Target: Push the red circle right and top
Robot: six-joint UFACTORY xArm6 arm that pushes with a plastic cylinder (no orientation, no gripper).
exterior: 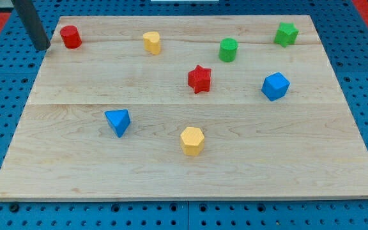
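The red circle [70, 36] is a short red cylinder near the board's top left corner. My tip [42, 48] is the lower end of the dark rod that comes down from the view's top left. It stands just left of the red circle and slightly below it, at the board's left edge, with a small gap between them.
On the wooden board [190, 172]: a yellow heart [151, 42], a green cylinder [228, 49], a green star [286, 34], a red star [199, 78], a blue cube-like block [275, 86], a blue triangle [117, 121], a yellow hexagon [192, 140]. Blue pegboard surrounds the board.
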